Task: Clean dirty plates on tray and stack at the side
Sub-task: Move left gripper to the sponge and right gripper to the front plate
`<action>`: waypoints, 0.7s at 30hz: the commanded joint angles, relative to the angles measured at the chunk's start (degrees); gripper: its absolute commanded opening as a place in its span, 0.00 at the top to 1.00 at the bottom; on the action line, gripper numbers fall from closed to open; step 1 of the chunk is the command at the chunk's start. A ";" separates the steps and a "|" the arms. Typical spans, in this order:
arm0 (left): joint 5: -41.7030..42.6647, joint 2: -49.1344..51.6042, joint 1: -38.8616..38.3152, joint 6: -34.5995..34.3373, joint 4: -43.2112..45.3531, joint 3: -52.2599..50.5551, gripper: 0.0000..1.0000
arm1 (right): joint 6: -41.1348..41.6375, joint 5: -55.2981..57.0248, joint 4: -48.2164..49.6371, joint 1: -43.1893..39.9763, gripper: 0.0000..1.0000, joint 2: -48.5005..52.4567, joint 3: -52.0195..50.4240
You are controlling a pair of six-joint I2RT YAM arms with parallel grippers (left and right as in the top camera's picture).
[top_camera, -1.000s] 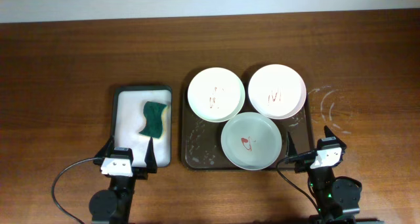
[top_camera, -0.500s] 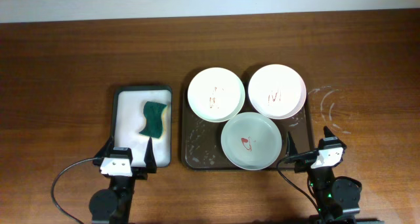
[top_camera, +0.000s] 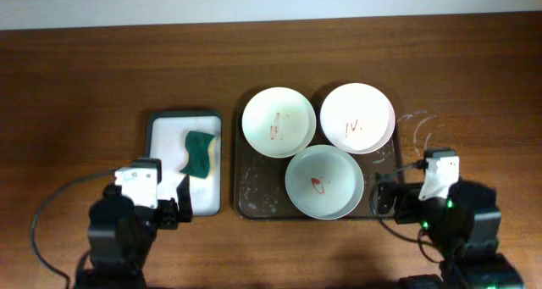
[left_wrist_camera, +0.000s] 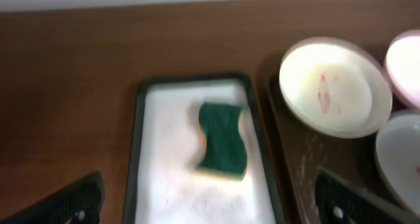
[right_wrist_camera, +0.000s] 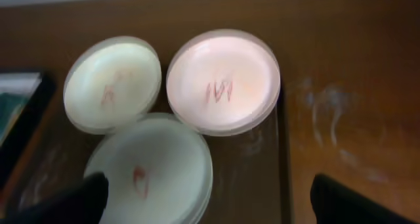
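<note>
Three plates lie on the dark brown tray (top_camera: 244,197), each with reddish marks. The white plate (top_camera: 279,121) is at the back left, the pale pink plate (top_camera: 356,118) at the back right, and the pale green plate (top_camera: 324,181) in front. My left gripper (top_camera: 161,206) is open and empty above the near end of the small sponge tray; in the left wrist view (left_wrist_camera: 210,211) its fingers frame that tray. My right gripper (top_camera: 391,197) is open and empty above the brown tray's near right corner. In the right wrist view (right_wrist_camera: 216,204) it is beside the green plate (right_wrist_camera: 151,178), with the pink plate (right_wrist_camera: 223,83) beyond.
A smaller white-lined tray (top_camera: 161,136) holds a green sponge (top_camera: 200,153) left of the brown tray. The sponge also shows in the left wrist view (left_wrist_camera: 223,138). White smears (top_camera: 423,136) mark the table right of the brown tray. Cables trail from both arms.
Both arms have risen from their low rest pose. The left and right wrists have hardly shifted sideways. The plates and sponge have not moved.
</note>
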 commanded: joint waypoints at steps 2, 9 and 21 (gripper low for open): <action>1.31 9.84 0.17 -0.37 -10.78 12.20 0.00 | 0.61 -4.59 -9.35 0.52 0.01 8.20 13.62; 8.48 11.74 0.17 -0.42 -4.04 12.96 0.01 | 0.63 -9.75 -8.22 0.52 0.01 11.87 14.10; 5.57 45.07 0.17 -2.32 8.15 18.08 0.17 | 0.63 -9.49 -7.23 0.52 0.01 15.78 14.10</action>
